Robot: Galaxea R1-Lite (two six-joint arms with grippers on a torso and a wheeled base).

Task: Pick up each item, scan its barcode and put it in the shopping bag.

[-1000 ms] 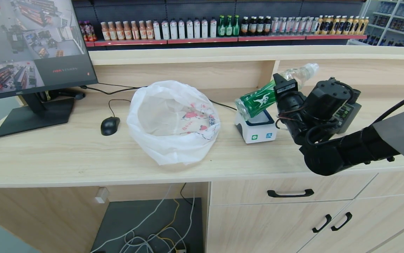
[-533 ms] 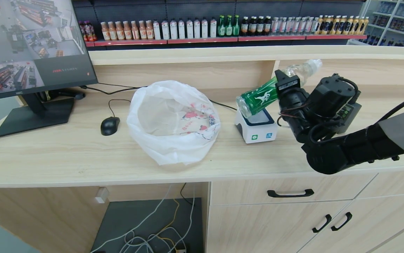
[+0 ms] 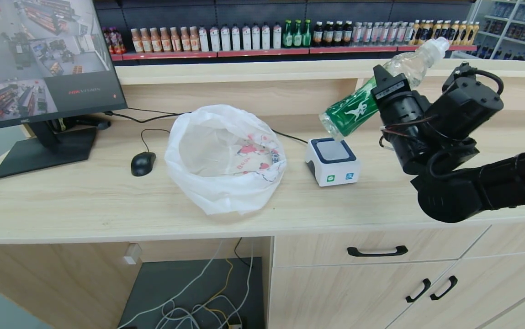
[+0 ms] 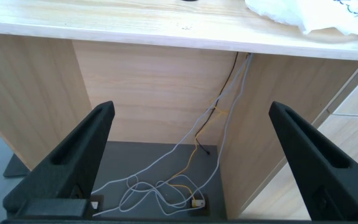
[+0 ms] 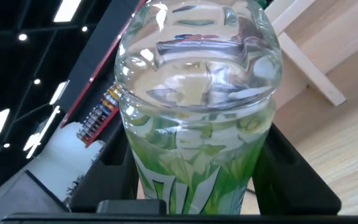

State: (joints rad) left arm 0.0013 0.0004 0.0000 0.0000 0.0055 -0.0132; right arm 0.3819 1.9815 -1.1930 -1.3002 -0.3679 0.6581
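A clear bottle with a green label point(image 3: 363, 106) is tilted in the air above and to the right of the white barcode scanner point(image 3: 333, 161), its base end pointing down toward the scanner. My right gripper point(image 3: 388, 89) is shut on the bottle around its middle. In the right wrist view the bottle point(image 5: 197, 112) sits between the two dark fingers. The white shopping bag point(image 3: 225, 155) stands open on the counter, left of the scanner. My left gripper point(image 4: 191, 162) is open in front of the counter, with nothing between its fingers.
A monitor point(image 3: 38, 59) and a black mouse point(image 3: 143, 163) sit on the wooden counter point(image 3: 84, 201) to the left. A raised ledge point(image 3: 244, 71) runs along the back. Drawers with black handles point(image 3: 377, 251) are below right; cables point(image 4: 185, 180) lie under the counter.
My right gripper has lifted the bottle up and to the right, away from the scanner's face. The bag and scanner have stayed put.
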